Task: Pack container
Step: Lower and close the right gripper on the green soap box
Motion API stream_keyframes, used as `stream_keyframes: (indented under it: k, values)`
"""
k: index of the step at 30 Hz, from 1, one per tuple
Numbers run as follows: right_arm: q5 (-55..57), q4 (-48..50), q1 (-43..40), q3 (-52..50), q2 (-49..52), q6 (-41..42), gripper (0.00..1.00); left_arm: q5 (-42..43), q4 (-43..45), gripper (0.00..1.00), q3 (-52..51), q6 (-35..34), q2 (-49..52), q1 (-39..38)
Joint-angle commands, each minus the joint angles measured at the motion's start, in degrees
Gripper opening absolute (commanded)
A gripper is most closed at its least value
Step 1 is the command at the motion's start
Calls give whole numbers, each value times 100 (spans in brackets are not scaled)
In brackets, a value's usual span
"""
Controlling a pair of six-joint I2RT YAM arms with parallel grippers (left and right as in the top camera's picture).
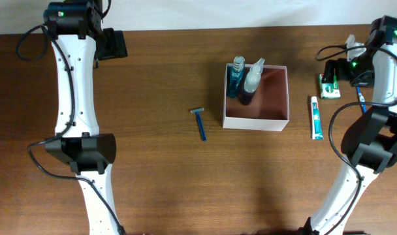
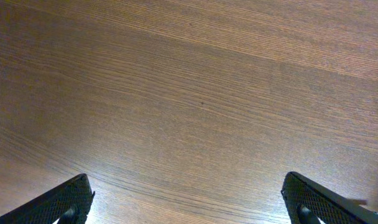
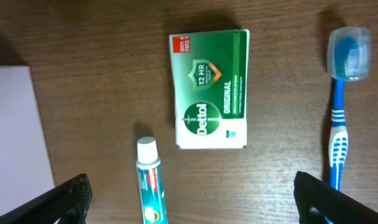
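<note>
The container (image 1: 254, 122) stands right of the table's middle; a sliver of its wall shows in the right wrist view (image 3: 15, 130). A blue bottle (image 1: 236, 75) and a clear spray bottle (image 1: 252, 79) stand in its far left corner. A blue razor (image 1: 200, 122) lies left of it. A toothpaste tube (image 1: 316, 117) (image 3: 150, 183), a green Dettol soap packet (image 1: 328, 86) (image 3: 209, 89) and a blue toothbrush (image 1: 360, 98) (image 3: 341, 112) lie right of it. My right gripper (image 1: 332, 69) (image 3: 204, 199) is open above the soap and toothpaste. My left gripper (image 1: 113, 44) (image 2: 189, 202) is open and empty at the far left.
The brown wooden table (image 2: 195, 93) fills the left wrist view. The table's far edge runs just behind both grippers. Both arms' white links reach in from the front corners.
</note>
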Motion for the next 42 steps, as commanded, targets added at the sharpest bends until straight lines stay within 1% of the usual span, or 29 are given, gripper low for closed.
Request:
stream_keyframes:
  k: [1,6,18,28,42]
  values:
    - [61,173,92,61,188,-66,99,-59,-2,99,-13,-55,-87,26]
    - [20,96,166,61,203,-50,99,-59,-2,99,-13,-55,-87,26]
    - [103,334,179,50,603,-57,99,-59,-2,99,-13,-55,-87,26]
    - [584,562,245,50,876,-57,99,-59,-2,99,-13,-55,-87,26]
    - [627,804,249,50,1012,-55,99,-59,-2,99,-13,-55,-87,26]
